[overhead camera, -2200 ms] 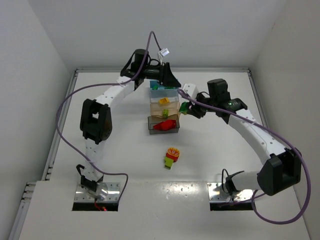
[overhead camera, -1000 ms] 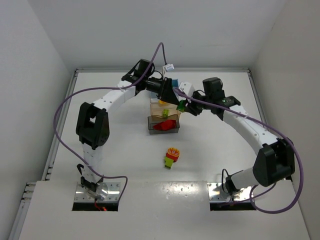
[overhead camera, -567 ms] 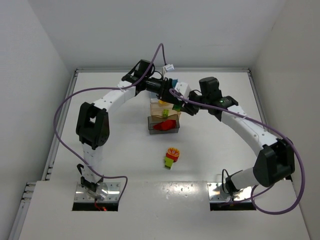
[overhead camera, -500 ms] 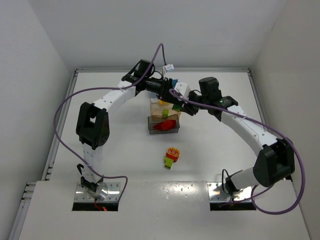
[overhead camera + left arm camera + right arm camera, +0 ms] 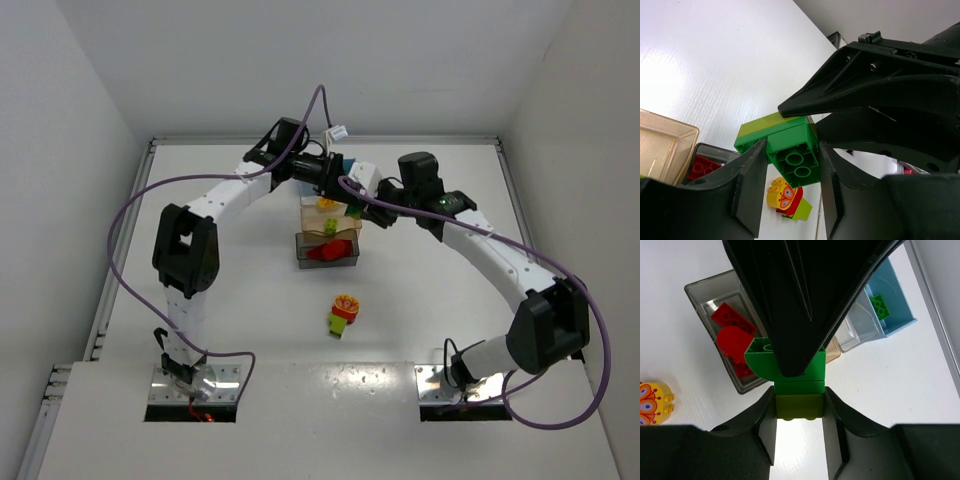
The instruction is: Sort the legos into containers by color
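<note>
Both grippers hold one green and lime lego clump (image 5: 352,210) in the air over the bins. My left gripper (image 5: 340,192) is shut on its green brick (image 5: 792,160). My right gripper (image 5: 362,213) is shut on its lime brick (image 5: 799,406). The bins stand in a row: the blue bin (image 5: 895,300) holds a green brick (image 5: 880,306), the tan bin (image 5: 318,212) holds yellow pieces, and the grey bin (image 5: 300,262) holds red bricks (image 5: 732,332). A yellow, red and lime clump (image 5: 343,313) lies on the table nearer the bases.
The white table (image 5: 450,300) has raised edges and white walls on three sides. The arms' purple cables (image 5: 130,215) loop above the table. The blue bin is mostly hidden under the left gripper in the top view.
The left gripper left the blue bin and swung right; the right gripper carried the green clump slightly left to meet it. Both now grip the clump. Little movement in the last half second.
</note>
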### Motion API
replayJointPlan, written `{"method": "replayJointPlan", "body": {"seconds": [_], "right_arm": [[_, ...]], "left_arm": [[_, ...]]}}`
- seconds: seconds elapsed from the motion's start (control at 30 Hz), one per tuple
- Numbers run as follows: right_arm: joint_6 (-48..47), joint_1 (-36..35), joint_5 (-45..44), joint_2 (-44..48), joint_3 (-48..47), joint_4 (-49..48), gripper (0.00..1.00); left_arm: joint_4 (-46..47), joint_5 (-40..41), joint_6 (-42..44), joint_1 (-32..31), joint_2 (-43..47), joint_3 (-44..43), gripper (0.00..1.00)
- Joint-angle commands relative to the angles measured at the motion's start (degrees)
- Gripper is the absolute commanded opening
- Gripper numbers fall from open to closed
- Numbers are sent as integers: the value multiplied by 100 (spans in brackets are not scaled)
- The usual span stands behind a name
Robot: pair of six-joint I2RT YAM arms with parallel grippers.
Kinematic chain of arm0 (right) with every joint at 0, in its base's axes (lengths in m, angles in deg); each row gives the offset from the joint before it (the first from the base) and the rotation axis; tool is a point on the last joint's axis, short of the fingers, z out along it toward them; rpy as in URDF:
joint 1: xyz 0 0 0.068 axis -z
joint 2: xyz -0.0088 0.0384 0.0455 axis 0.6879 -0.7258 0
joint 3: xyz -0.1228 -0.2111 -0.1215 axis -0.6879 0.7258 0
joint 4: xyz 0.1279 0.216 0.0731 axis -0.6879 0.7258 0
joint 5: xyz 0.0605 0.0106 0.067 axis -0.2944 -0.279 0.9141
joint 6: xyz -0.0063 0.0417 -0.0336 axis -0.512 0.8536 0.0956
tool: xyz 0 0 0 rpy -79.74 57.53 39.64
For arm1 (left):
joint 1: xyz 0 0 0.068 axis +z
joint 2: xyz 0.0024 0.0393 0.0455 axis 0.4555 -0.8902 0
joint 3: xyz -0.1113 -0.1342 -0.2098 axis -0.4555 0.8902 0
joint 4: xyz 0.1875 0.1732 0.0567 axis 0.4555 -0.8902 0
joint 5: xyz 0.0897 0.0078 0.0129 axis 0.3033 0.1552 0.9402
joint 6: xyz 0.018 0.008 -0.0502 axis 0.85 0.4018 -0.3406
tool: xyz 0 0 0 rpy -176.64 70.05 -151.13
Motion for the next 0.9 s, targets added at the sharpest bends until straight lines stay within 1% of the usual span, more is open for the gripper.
{"method": "replayJointPlan", "body": {"seconds": [0.0,0.07,0.1,0.17,0.27,0.33,0.37,0.4,0.43,0.5,0.53,0.67,0.7,0.83,0.87], "right_arm": [[-2,-40,-64,67,-326,-489,6],[-55,-40,-64,67,-326,-437,6],[-55,-40,-64,67,-274,-436,6],[-55,-40,-117,198,-177,-436,6],[-55,13,-117,339,78,-384,6],[-107,13,-170,392,157,-383,6],[-108,13,-170,392,210,-383,6],[-108,13,-222,392,210,-383,6],[-108,65,-222,392,210,-383,6],[-108,65,-275,392,263,-383,6],[-108,118,-275,392,263,-383,6],[-108,171,-275,392,263,-383,6],[-108,240,-275,392,263,-383,6],[-55,294,-275,340,263,-383,6],[23,294,-275,287,263,-383,6]], "left_arm": [[309,-319,-70,-61,-36,-162,30],[379,-319,-70,-61,-36,-162,20],[379,-189,-70,-61,-36,-162,15],[379,-56,-70,-61,-36,-215,13],[266,286,78,-8,-97,-565,9],[81,742,210,53,-202,-1066,8],[-224,1014,298,53,-360,-1302,6],[-349,1278,447,53,-439,-1775,6],[-455,1881,448,53,-493,-1971,5],[-579,2394,501,-8,-563,-2322,5],[-648,2771,501,-8,-563,-2377,5],[-964,3739,439,-8,-511,-2325,5],[-966,4098,439,-8,-511,-2324,5],[-1027,4505,439,141,-563,-2263,5],[-1079,4567,518,193,-642,-2263,7]]}}
